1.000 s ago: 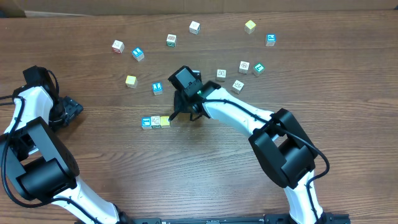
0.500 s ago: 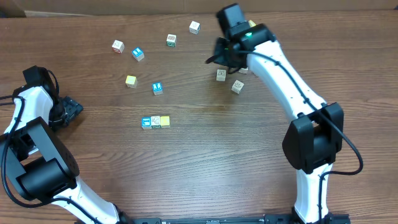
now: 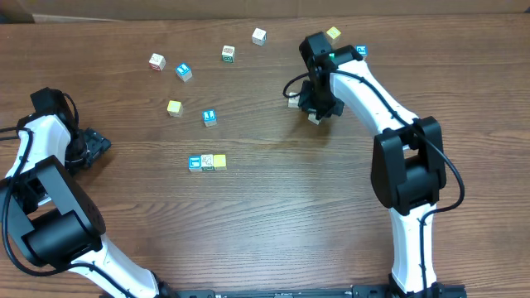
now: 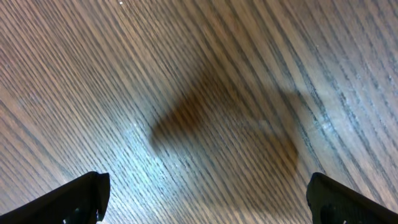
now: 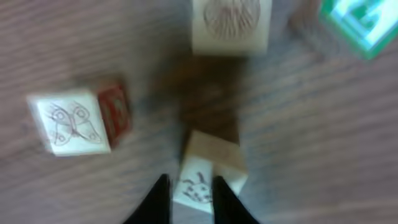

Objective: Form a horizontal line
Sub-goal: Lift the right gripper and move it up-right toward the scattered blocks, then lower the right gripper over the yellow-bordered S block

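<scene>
Right gripper (image 5: 190, 184) opens above a pale printed cube (image 5: 208, 162). The row (image 3: 207, 162) runs left-right, lying left and nearer, yellow end toward this arm. Left gripper (image 4: 205, 199) gapes, empty.

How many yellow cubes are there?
3. One yellow cube ends the short row; a second yellow cube lies up-left of it; a third yellow cube sits far back by the right arm, which may hide others.

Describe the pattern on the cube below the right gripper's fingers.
Cream cube with a dark line drawing; clearest in the right wrist view.
</scene>
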Motion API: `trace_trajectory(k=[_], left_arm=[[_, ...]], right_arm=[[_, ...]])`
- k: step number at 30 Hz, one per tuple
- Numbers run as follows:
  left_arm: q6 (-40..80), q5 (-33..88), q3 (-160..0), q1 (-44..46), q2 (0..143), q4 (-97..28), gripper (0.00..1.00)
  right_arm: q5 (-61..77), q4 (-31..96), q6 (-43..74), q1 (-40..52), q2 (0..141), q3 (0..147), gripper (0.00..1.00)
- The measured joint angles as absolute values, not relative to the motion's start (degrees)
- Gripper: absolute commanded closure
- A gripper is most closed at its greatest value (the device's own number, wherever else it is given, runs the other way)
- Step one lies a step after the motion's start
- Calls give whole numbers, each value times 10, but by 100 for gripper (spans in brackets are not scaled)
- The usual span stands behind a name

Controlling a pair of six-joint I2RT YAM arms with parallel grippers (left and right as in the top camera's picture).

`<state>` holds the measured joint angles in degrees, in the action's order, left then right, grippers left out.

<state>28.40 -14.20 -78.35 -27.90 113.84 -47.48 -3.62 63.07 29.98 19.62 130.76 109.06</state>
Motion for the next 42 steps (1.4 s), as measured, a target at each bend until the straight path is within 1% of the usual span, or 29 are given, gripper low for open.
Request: trace_trajectory(k=[2, 6, 14, 17, 21, 23, 31, 35, 37, 42], left_arm=[[284, -142, -783, -279, 1138, -475, 0], [284, -142, -783, -279, 1138, -475, 0], [284, -142, -783, -279, 1138, -475, 0], [284, -142, -783, -279, 1138, -475, 0], [284, -142, -783, -279, 1138, -475, 0], [284, -142, -783, -279, 1139, -475, 0], [284, -142, -783, -279, 1138, -475, 0], [284, -142, -783, -279, 1138, -475, 0], [284, -142, -783, -279, 1138, -475, 0], [284, -142, -783, -279, 1138, -475, 0]], right_arm=[[-36, 633, 298, 195, 1308, 1088, 72], [-44, 641, 298, 195, 1308, 1087, 67], [-65, 663, 298, 188, 1308, 1076, 61], [-68, 669, 298, 187, 1308, 1075, 55], [-70, 677, 299, 187, 1308, 1075, 43], [-75, 688, 299, 187, 1308, 1075, 40], [-95, 696, 298, 180, 1308, 1075, 35], [-96, 692, 295, 177, 1308, 1075, 36], [-97, 689, 288, 177, 1308, 1076, 39], [-95, 730, 274, 177, 1308, 1107, 40]])
